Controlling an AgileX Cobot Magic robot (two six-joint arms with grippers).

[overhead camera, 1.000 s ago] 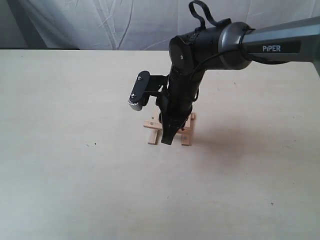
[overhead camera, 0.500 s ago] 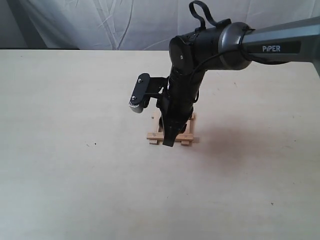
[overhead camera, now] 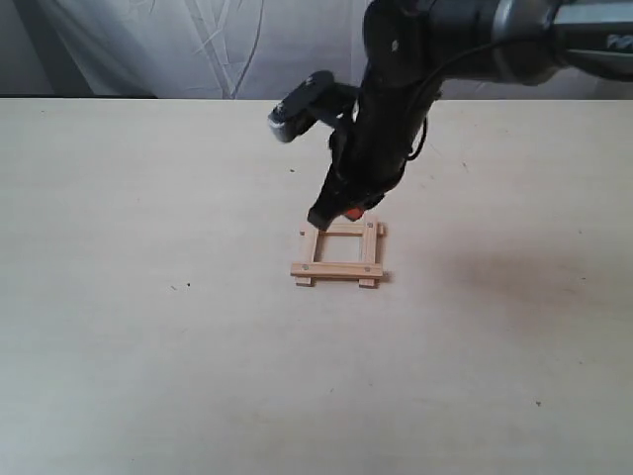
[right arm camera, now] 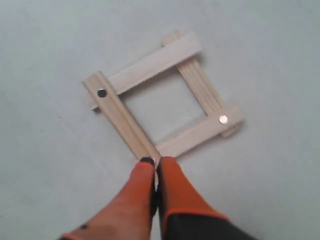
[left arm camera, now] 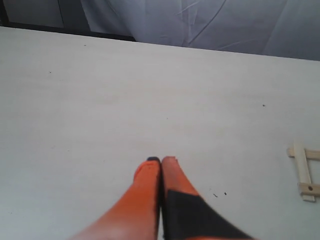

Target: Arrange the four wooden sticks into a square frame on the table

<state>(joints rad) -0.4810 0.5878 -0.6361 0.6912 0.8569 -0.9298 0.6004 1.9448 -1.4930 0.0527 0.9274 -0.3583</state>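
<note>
The four wooden sticks lie as a square frame (overhead camera: 336, 268) on the table (overhead camera: 148, 346), ends overlapping, with small dark dots near the corners. My right gripper (overhead camera: 334, 215) hangs above the frame's far side, shut, with nothing between its orange fingers. In the right wrist view the frame (right arm camera: 150, 62) lies whole just beyond the gripper (right arm camera: 157, 161). My left gripper (left arm camera: 161, 160) is shut and empty over bare table, and one side of the frame (left arm camera: 301, 170) shows at that view's edge. The left arm is out of the exterior view.
The right arm's black wrist and its camera (overhead camera: 302, 107) reach in from the upper right over the table. A creased white cloth (overhead camera: 198, 49) hangs behind the table's far edge. A few tiny dark specks (overhead camera: 186, 287) mark the tabletop.
The right gripper set the front stick down across the two side sticks, let it go, then rose up and back from the frame with its fingers shut. The left gripper has stayed shut.
</note>
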